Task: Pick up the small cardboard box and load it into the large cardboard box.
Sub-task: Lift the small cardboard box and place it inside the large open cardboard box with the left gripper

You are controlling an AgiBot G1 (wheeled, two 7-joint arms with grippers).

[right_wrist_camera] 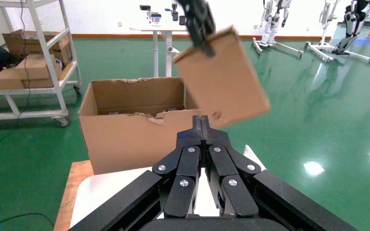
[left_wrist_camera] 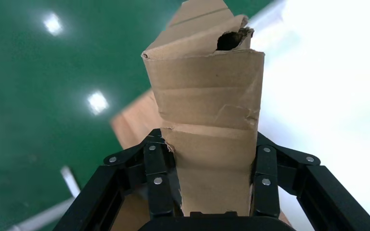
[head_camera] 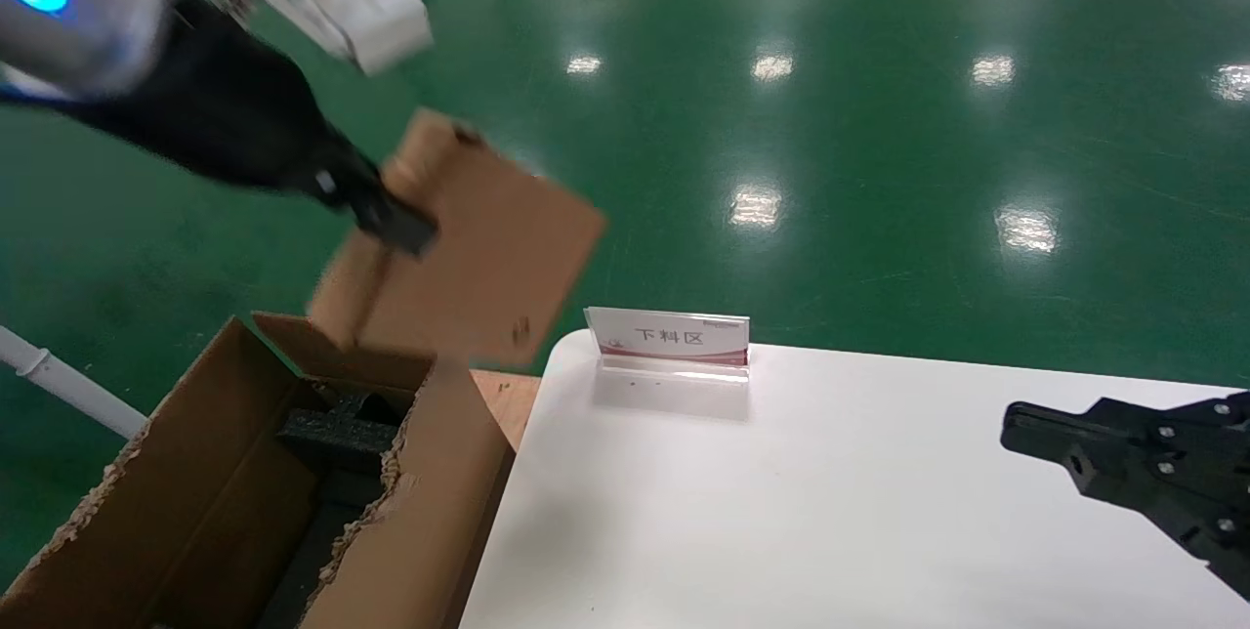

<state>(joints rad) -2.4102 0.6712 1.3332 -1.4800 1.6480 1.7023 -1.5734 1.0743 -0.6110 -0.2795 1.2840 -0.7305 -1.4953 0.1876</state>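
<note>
Small cardboard box (head_camera: 488, 248): flat, brown, corrugated; held tilted in the air, clear of the worktop, above the far end of the large cardboard box and not touching it. One end shows a torn, crumpled flap with a dark hole in the left wrist view (left_wrist_camera: 207, 110).

Left hand (head_camera: 395, 219): raised at upper left of the head view, fingers (left_wrist_camera: 156, 178) clamped on either side of the small box's edge.

Large cardboard box (head_camera: 195, 502): long, deep carton with ragged torn rim, standing open just beside the worktop's left edge; black foam piece (head_camera: 337, 429) inside, near the far end.

Worktop (head_camera: 830, 512): white, rounded corner.

Sign (head_camera: 669, 341): small clear stand with a white and red card, upright near the worktop's far edge.

Right hand (head_camera: 1035, 439): raised over the right side of the worktop, well apart from both boxes, fingers (right_wrist_camera: 202, 127) pressed together, holding nothing.
</note>
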